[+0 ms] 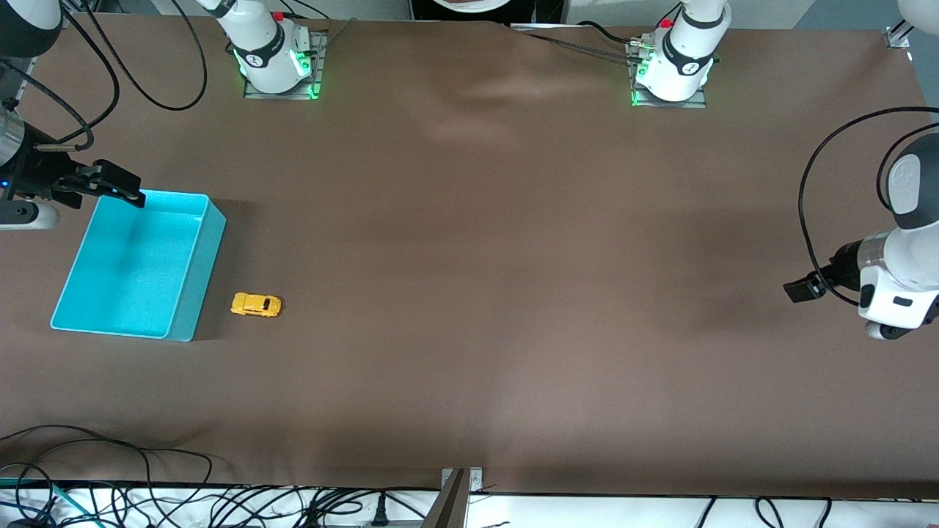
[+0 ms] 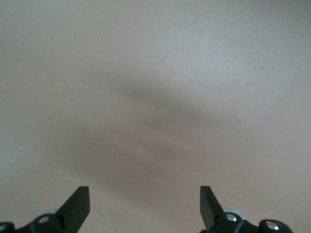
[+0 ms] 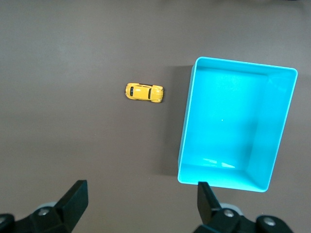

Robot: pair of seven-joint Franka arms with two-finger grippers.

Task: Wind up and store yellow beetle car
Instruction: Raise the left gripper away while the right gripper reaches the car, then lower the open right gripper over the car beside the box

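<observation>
Yellow beetle car (image 1: 256,305) sits on its wheels on the brown bench (image 1: 513,257), untouched, nothing gripping it. Tiny yellow-orange rounded body, dark windows, small dark wheels; its long axis runs along the bench's length. It's just beside the turquoise bin (image 1: 192,293), apart from its wall, by the bin corner nearest the front camera, at the right arm's end of the bench.

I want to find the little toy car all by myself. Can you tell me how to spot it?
Find the big turquoise bin at the right arm's end of the brown table. Beside its long wall, toward the corner nearer the front camera, the yellow beetle car sits on the table, not touching the bin. It is tiny, rounded, yellow-orange, the only yellow thing there.
</observation>
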